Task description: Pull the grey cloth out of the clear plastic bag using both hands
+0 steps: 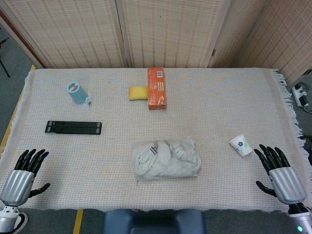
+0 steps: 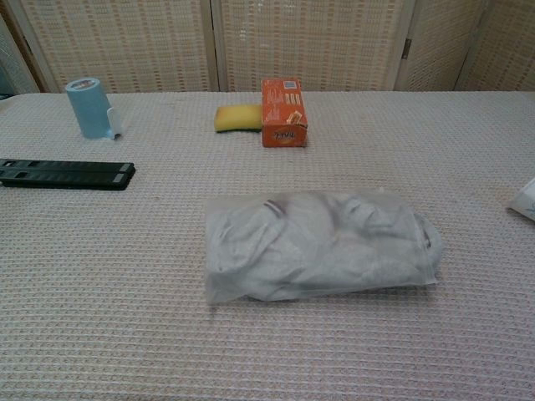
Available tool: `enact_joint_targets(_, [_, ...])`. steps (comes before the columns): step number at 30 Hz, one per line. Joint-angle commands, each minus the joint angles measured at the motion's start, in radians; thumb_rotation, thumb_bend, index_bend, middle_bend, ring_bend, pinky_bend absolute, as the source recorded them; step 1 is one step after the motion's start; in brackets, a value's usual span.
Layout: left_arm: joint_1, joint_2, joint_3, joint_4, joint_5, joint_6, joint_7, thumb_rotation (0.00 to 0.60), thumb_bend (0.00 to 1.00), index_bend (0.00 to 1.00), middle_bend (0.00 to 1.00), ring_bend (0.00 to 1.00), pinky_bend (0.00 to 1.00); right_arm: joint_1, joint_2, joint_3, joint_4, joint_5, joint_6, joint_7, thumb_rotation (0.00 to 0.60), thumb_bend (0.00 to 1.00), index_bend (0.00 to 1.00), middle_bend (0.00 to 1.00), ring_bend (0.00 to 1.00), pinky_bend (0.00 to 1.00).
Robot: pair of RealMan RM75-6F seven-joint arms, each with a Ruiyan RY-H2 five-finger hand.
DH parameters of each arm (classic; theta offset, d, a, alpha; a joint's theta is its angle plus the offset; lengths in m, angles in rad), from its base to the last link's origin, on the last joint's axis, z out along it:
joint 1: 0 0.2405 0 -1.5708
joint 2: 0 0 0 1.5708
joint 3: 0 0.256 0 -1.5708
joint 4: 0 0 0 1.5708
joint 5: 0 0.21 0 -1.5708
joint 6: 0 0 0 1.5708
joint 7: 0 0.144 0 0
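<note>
— Fingers first: how do they sit on each side?

— Spread and straight on both, holding nothing. I see my left hand (image 1: 22,176) at the near left corner of the table (image 1: 219,112), palm down, fingers fanned toward the far side, thumb out to the inside. My right hand (image 1: 279,173) mirrors it at the near right corner (only the head view shows either one).

— And the bag?

— The clear plastic bag (image 1: 165,159) lies flat at the near middle of the table, between the hands and well apart from both. The grey cloth (image 2: 309,242) is bunched up inside it, poking out a little at the right end.

— Anything close to my right?

— A paper cup (image 1: 241,145) on its side, just beyond the right fingertips. Farther back sit an orange box (image 1: 156,88) touching a yellow sponge (image 1: 138,92), a blue tape roll (image 1: 75,92), and a black bar (image 1: 73,127).
</note>
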State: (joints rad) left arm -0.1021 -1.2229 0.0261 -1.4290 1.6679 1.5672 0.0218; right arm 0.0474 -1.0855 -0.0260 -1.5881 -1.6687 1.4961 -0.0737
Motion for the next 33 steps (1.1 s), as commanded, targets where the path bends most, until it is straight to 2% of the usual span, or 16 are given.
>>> enact_joint_targets(1, [0.000,0.000,0.008,-0.004,0.008,-0.005,0.003,0.600,0.14,0.14,0.14,0.03,0.07,-0.003,0.000,0.001,-0.011,0.020,-0.011,-0.024,0.600,0.13,0.00,0.00,0.00,0.00])
enact_joint_targets(8, [-0.008,-0.015,0.041,-0.009,0.080,0.004,-0.008,0.600,0.14,0.13,0.15,0.03,0.09,-0.009,0.011,-0.003,-0.030,0.029,-0.010,-0.036,0.600,0.13,0.00,0.00,0.00,0.00])
enact_joint_targets(11, [-0.017,-0.048,0.056,0.011,0.134,0.021,-0.030,0.600,0.15,0.14,0.21,0.08,0.19,-0.013,0.012,-0.002,-0.030,0.036,-0.005,-0.043,0.600,0.13,0.00,0.00,0.00,0.00])
enact_joint_targets(14, [-0.029,-0.109,0.069,0.064,0.202,0.050,-0.049,0.600,0.15,0.15,0.42,0.31,0.44,-0.014,0.006,-0.001,-0.031,0.042,-0.007,-0.058,0.600,0.13,0.00,0.00,0.00,0.00])
enact_joint_targets(16, [-0.039,-0.138,0.083,0.084,0.234,0.045,-0.054,0.600,0.15,0.17,0.67,0.58,0.64,-0.013,0.001,-0.002,-0.032,0.043,-0.013,-0.067,0.600,0.13,0.00,0.00,0.00,0.00])
enact_joint_targets(18, [-0.052,-0.174,0.094,0.102,0.267,0.036,-0.046,0.600,0.16,0.20,0.85,0.74,0.76,-0.010,-0.005,-0.004,-0.031,0.043,-0.021,-0.078,0.600,0.13,0.00,0.00,0.00,0.00])
enact_joint_targets(19, [-0.057,-0.193,0.095,0.113,0.282,0.039,-0.039,0.600,0.16,0.22,0.92,0.80,0.81,-0.008,-0.007,-0.004,-0.031,0.042,-0.024,-0.082,0.600,0.13,0.00,0.00,0.00,0.00])
enact_joint_targets(21, [-0.066,-0.247,0.094,0.142,0.314,0.053,-0.024,0.600,0.16,0.26,0.99,0.90,0.89,-0.005,-0.011,-0.002,-0.032,0.041,-0.026,-0.085,0.600,0.13,0.00,0.00,0.00,0.00])
enact_joint_targets(23, [-0.077,-0.296,0.094,0.166,0.330,0.051,-0.018,0.600,0.17,0.30,1.00,0.97,0.97,-0.006,-0.012,-0.003,-0.034,0.039,-0.023,-0.087,0.600,0.13,0.00,0.00,0.00,0.00])
enact_joint_targets(25, [-0.084,-0.327,0.095,0.167,0.325,0.026,-0.005,0.600,0.18,0.33,1.00,1.00,1.00,-0.006,-0.011,-0.004,-0.035,0.038,-0.023,-0.088,0.600,0.13,0.00,0.00,0.00,0.00])
enact_joint_targets(29, [-0.100,-0.374,0.088,0.129,0.288,-0.063,0.085,0.600,0.21,0.36,1.00,1.00,1.00,-0.005,-0.009,-0.005,-0.037,0.045,-0.032,-0.090,0.600,0.13,0.00,0.00,0.00,0.00])
enact_joint_targets(33, [-0.113,-0.427,0.075,0.104,0.273,-0.101,0.150,0.600,0.21,0.37,1.00,1.00,1.00,-0.005,-0.003,-0.006,-0.042,0.051,-0.036,-0.091,0.600,0.13,0.00,0.00,0.00,0.00])
